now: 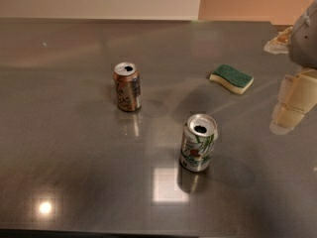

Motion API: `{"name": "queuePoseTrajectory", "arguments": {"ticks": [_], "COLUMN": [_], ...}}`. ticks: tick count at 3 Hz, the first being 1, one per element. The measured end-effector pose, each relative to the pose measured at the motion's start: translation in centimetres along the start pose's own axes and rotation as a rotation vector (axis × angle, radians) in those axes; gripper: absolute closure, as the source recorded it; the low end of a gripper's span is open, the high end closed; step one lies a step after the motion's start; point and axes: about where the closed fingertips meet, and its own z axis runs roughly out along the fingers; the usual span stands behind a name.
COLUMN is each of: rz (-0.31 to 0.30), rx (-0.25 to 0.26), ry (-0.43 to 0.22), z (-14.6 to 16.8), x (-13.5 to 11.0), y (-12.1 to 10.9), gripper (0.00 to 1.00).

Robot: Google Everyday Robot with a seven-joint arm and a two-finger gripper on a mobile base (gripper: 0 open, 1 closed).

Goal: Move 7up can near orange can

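Observation:
The 7up can (198, 143) stands upright on the grey table (69, 148), right of centre and toward the front. It is silver-white with green leaf marks, a reddish spot and an open silver top. The orange can (128, 87) stands upright to its left and farther back, copper-orange with a dark label. The two cans are apart. My gripper (292, 105) is at the right edge, cream-coloured, above the table and to the right of the 7up can, touching neither can.
A green-and-yellow sponge (231, 78) lies behind and right of the 7up can. My gripper's other pale finger shows at the far right back edge. The table's far edge meets a pale wall.

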Motion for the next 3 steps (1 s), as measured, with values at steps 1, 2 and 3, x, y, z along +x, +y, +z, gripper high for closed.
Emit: {"name": "queuePoseTrajectory", "arguments": {"ticks": [1, 2, 3], "rz": [-0.068, -0.133, -0.193], "rx": [-0.063, -0.125, -0.184], "ry": [-0.09, -0.16, -0.229], "z": [1.5, 3.4, 5.1], "x": [-1.8, -4.0, -6.5], "y": [0.6, 1.5, 3.0], "gripper": [0.0, 0.0, 0.0]}}
